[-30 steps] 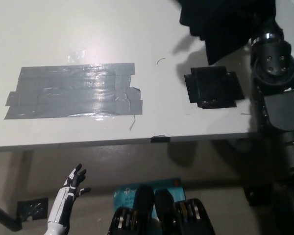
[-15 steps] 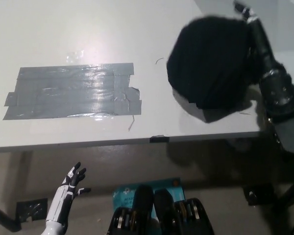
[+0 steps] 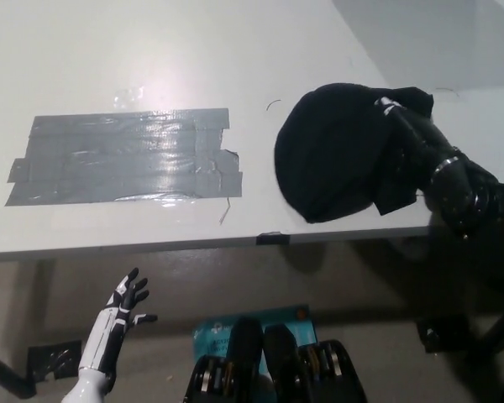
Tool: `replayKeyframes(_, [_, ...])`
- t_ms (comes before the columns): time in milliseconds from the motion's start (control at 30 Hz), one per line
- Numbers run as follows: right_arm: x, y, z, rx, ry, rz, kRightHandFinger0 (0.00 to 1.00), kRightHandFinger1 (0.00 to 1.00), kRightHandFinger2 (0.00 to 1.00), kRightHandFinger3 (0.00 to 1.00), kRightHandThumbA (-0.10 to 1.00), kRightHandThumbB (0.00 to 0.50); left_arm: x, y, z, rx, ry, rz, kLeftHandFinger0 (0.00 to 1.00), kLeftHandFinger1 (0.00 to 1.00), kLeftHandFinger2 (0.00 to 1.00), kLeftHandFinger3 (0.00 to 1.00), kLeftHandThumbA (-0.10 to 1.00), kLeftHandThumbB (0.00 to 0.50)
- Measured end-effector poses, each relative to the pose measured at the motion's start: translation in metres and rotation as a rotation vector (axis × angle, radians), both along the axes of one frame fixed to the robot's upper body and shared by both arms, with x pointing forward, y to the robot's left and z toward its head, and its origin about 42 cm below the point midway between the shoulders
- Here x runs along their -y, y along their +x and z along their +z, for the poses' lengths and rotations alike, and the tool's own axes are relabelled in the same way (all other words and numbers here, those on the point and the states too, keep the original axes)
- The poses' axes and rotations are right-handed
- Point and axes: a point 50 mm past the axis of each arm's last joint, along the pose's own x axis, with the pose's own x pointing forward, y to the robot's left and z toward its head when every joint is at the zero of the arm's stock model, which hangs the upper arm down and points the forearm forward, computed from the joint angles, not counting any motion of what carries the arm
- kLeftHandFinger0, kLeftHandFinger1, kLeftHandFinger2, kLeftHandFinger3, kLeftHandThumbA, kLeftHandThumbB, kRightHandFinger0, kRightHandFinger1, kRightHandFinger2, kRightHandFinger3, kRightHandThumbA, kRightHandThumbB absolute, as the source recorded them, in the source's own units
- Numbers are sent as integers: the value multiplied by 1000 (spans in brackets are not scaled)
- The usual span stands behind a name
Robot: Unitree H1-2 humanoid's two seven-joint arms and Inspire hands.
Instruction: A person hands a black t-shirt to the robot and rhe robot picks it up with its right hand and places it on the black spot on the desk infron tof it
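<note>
The black t-shirt (image 3: 332, 159) lies bunched on the right, near part of the white counter (image 3: 151, 50), close to its near edge. It covers the place where the black spot should be, so the spot itself is hidden. The right robot hand (image 3: 403, 126) is on the far right side of the cloth; whether it is clamped on the cloth or loose, I cannot tell. The left robot hand (image 3: 126, 302) rests low at the near left, below the counter edge, with its fingers apart and holding nothing. A patch of grey tape (image 3: 126, 155) is at the left.
</note>
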Motion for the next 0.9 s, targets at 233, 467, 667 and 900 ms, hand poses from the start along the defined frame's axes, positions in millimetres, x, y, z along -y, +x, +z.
replayKeyframes(233, [-10, -14, 21, -4, -107, 125, 1000, 1000, 1000, 1000, 315, 374, 0, 0, 0, -7, 0, 2, 693, 920, 948, 1000, 1000, 401])
replayKeyframes(467, [-14, -31, 51, -27, -194, 230, 1000, 1000, 1000, 1000, 657, 500, 0, 1, -1, -11, 0, 2, 691, 914, 940, 1000, 1000, 413])
replayKeyframes(667, [-3, -44, 74, -68, -229, 270, 1000, 1000, 1000, 1000, 681, 500, 0, 1, -1, -15, 0, 3, 681, 888, 916, 1000, 1000, 408])
replayKeyframes(900, [11, -60, 116, -112, -255, 315, 1000, 1000, 1000, 1000, 725, 500, 0, 1, -2, -26, 1, 5, 670, 887, 908, 1000, 1000, 419])
